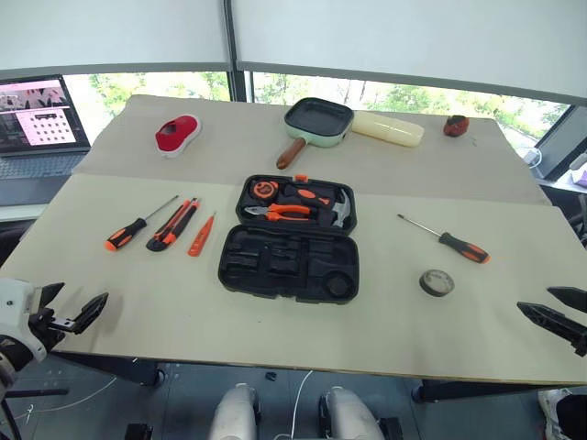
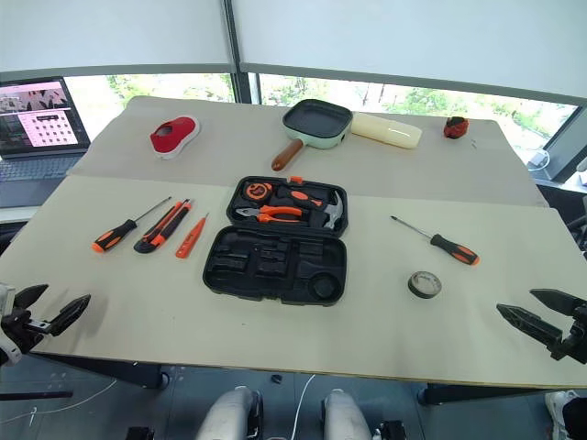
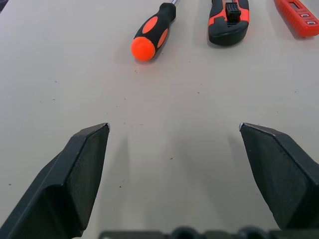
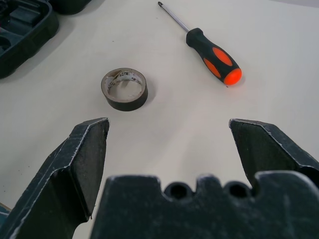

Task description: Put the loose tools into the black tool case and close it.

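Black plastic, the tool case [image 1: 289, 240] lies open mid-table, pliers [image 1: 286, 212] and hammer [image 1: 341, 210] in its far half; left of it lie 1 screwdriver [image 1: 138, 224], the utility knife [image 1: 173, 224] and the small orange screwdriver [image 1: 202, 235]; right of it, another screwdriver [image 1: 445, 239] and the tape roll [image 1: 437, 282]; the left gripper [image 1: 66, 307] and right gripper [image 1: 555, 310] hover at the near edge, fingers spread, empty.

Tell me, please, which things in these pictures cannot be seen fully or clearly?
- Utility knife: left wrist view, its front is cut off by the picture's edge.
- Small orange screwdriver: the same view, far end cut off.
- Black tool case: right wrist view, just a corner is inside the frame.
- Laptop: head view, cut by the left edge; screen content too small to read.
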Controlling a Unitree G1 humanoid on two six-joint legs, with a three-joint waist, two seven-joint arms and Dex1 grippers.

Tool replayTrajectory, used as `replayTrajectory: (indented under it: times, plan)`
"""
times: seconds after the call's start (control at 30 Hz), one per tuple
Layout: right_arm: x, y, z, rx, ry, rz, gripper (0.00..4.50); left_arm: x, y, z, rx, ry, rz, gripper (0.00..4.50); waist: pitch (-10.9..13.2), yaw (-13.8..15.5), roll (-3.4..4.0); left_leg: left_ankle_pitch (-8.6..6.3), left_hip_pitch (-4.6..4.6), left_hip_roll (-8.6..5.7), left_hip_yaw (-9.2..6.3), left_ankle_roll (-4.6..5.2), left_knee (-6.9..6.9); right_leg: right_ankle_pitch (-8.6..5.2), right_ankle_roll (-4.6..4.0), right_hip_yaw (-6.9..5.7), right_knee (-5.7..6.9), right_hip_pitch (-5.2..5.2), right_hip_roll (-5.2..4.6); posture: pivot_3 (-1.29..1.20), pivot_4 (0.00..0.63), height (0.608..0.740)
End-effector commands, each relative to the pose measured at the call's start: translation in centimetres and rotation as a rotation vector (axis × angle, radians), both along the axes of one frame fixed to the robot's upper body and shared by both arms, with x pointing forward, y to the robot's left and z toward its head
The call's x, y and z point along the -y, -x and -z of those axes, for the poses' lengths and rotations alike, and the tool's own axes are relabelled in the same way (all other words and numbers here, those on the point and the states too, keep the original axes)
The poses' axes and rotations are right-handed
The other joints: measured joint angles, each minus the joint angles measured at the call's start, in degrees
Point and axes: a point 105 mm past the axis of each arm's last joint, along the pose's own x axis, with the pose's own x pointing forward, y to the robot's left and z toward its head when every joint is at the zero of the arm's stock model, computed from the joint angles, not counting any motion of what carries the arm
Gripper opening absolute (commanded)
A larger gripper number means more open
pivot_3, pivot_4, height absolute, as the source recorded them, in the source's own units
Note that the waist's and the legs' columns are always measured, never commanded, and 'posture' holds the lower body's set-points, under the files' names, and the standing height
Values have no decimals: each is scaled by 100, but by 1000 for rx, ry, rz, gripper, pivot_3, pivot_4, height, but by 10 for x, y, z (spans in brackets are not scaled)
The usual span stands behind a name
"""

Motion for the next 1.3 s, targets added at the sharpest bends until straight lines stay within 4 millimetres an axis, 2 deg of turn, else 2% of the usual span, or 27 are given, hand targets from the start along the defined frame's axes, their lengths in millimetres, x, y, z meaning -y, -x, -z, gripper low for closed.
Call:
replayTrajectory:
  times: [0.03, 0.13, 0.3, 0.4, 0.47, 0.53, 0.6, 0.67, 0.83, 1.0, 1.1, 1.3]
  plan:
    - [5, -2, -7, 27, 42, 11, 4468, 2, -2, -16, 43, -23, 13, 4500, 0, -1, 0, 0, 0, 0, 0, 0, 0, 0, 0, 0, 0, 0, 0, 0, 150, 740]
    - [2, -5, -7, 43, 77, 9, 4468, 6, -9, -18, 28, -15, 0, 4500, 0, 1, 0, 0, 1, 0, 0, 0, 0, 2, 3, 0, 0, 0, 0, 0, 150, 740]
    - [-22, -16, -28, 96, 81, -80, 4468, 11, -28, -27, 17, -56, 31, 4500, 0, 8, 1, 1, 1, 0, 0, 0, 0, 7, 12, 0, 5, -1, 3, 0, 150, 740]
    - [-80, -24, -51, 150, 79, -301, 4468, 10, -62, -41, 22, -19, 50, 4500, 0, 5, 3, 1, 4, 0, 0, 0, -1, 8, 13, 1, 9, -1, 5, 0, 150, 740]
    - [-110, -24, -58, 170, 86, -413, 4468, 7, -79, -42, 6, -27, 56, 4500, 1, 7, 3, 3, 3, 0, -5, -2, -1, 8, 13, 0, 20, -5, 12, 0, 150, 740]
    - [-126, -23, -61, 180, 94, -470, 4468, 6, -88, -40, -17, -38, 67, 4500, 1, 7, 2, 4, 6, -3, -6, -2, -1, 8, 13, 0, 23, -1, 12, 0, 150, 740]
    - [-156, -23, -68, 213, 105, -585, 4468, 6, -105, -38, -52, -53, 87, 4500, -1, -7, -3, 3, 4, -5, -4, -2, -13, 9, 15, 1, 8, 0, 10, 0, 150, 740]
    - [-177, -21, -73, 235, 111, -671, 4468, 5, -116, -37, -83, -71, 104, 4500, 3, -6, -10, 3, -2, -9, -3, -2, -15, 12, 20, 1, 5, -3, 10, 0, 150, 740]
    - [-204, -18, -79, 264, 100, -769, 4468, -3, -130, -25, -186, -129, 120, 4500, 4, 5, -15, 3, -21, -9, -7, -1, -15, 13, 20, -2, 5, -14, 12, 0, 150, 740]
    - [-211, -17, -81, 269, 77, -772, 4468, 4, -139, -13, -243, -122, 168, 4500, 4, 34, -19, 3, -28, -10, -9, -1, -15, 13, 21, -7, 4, -16, 12, 0, 150, 740]
    - [-211, -17, -80, 267, 86, -767, 4500, 2, -140, -5, -265, -133, 164, 3753, 3, 59, -19, 3, -27, -11, -8, -1, -14, 14, 23, -8, 6, -14, 10, 0, 150, 740]
    - [-206, -18, -81, 273, 91, -730, 4500, -1, -140, -3, -258, -123, 161, 1567, 2, 47, -17, 5, -17, -10, -9, -2, -14, 14, 22, -7, 23, -13, 12, 0, 150, 740]
